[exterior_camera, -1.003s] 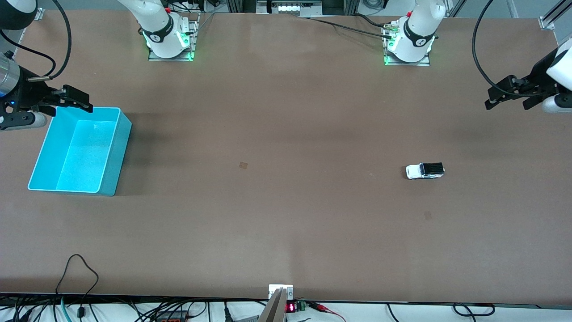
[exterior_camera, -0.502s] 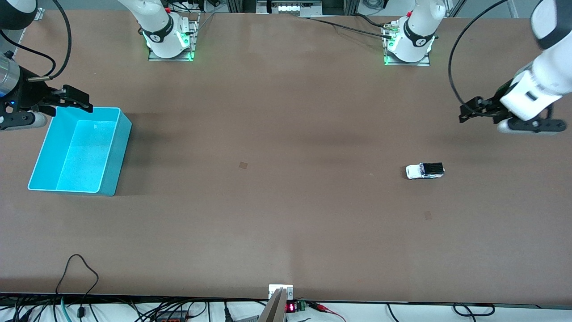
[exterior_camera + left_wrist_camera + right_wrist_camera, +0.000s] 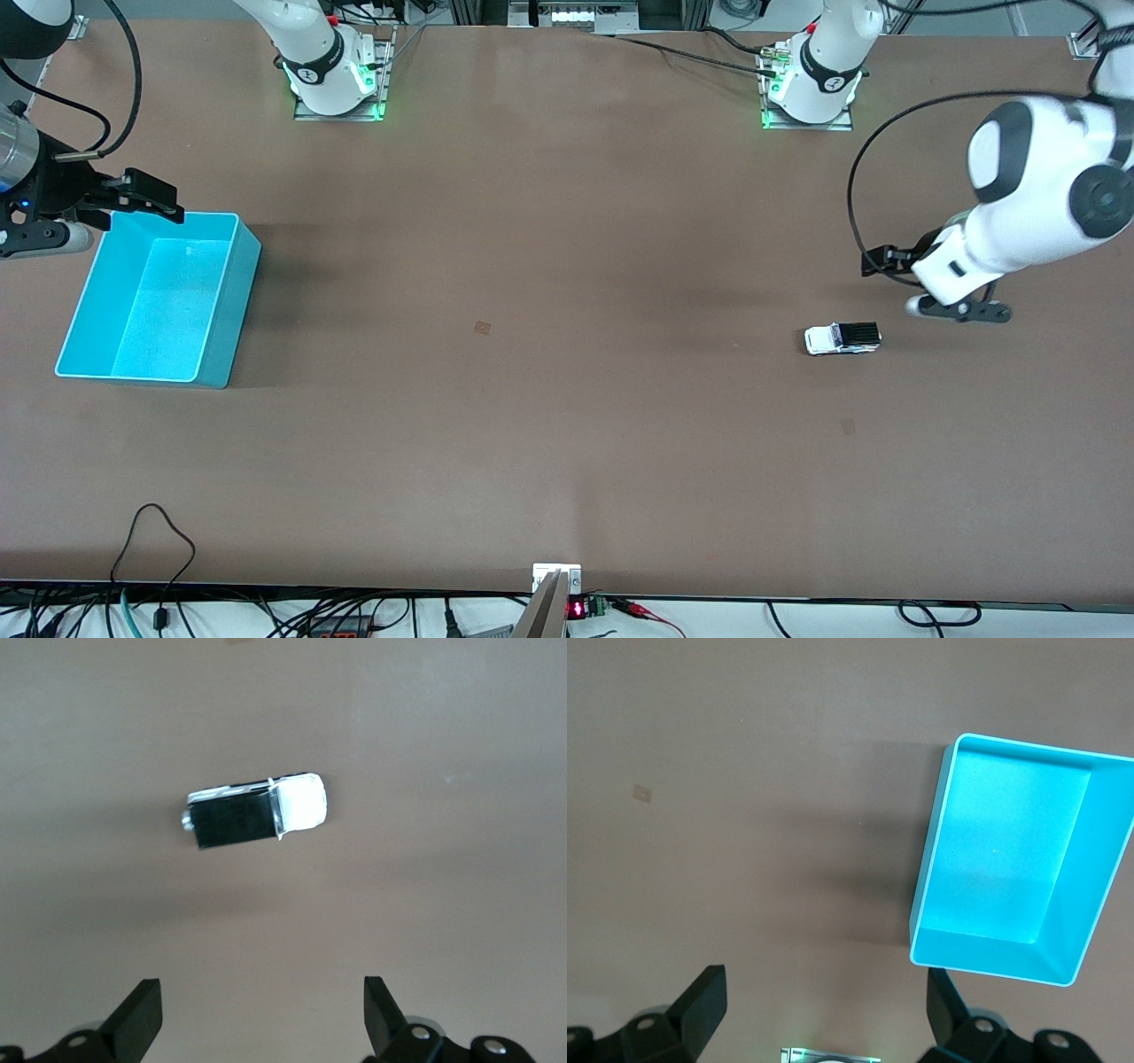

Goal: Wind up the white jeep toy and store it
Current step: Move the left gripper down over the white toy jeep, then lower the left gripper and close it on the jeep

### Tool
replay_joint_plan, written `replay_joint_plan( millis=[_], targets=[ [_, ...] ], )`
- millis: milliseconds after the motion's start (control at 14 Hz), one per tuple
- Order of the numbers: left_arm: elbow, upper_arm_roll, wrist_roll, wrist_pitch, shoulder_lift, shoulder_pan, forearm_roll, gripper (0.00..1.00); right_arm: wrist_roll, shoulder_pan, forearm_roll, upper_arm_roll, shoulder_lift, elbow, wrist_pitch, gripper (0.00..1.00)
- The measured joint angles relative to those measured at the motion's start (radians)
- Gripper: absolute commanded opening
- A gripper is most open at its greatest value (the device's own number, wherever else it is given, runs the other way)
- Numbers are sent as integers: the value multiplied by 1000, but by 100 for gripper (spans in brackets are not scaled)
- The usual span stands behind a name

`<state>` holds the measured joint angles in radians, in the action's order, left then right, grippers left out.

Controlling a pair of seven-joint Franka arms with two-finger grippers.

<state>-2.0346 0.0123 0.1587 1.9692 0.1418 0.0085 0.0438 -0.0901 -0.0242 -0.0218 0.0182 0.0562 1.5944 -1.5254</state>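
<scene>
The white jeep toy point(image 3: 842, 338) is a tiny car with a white hood and front and a black roof and rear section point(image 3: 255, 813). It stands upright on its wheels on the bare brown tabletop point(image 3: 567, 399), toward the left arm's end. Its length runs along the tabletop's long direction, with the white front pointing toward the right arm's end and the black rear toward the left arm's end. Nothing touches it.

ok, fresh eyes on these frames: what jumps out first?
The cyan bin, bright and empty, toward the right arm's end, the right gripper waiting open over its rim. Then the white jeep toy, alone toward the left arm's end, the left gripper open above it.
</scene>
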Motion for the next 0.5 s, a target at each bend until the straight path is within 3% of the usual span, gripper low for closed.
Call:
replay_joint_plan(
  millis=[502],
  targets=[
    [11,-1,539,126,141,3,-1,100,0,0,0,0,0,0,0,100]
  ],
)
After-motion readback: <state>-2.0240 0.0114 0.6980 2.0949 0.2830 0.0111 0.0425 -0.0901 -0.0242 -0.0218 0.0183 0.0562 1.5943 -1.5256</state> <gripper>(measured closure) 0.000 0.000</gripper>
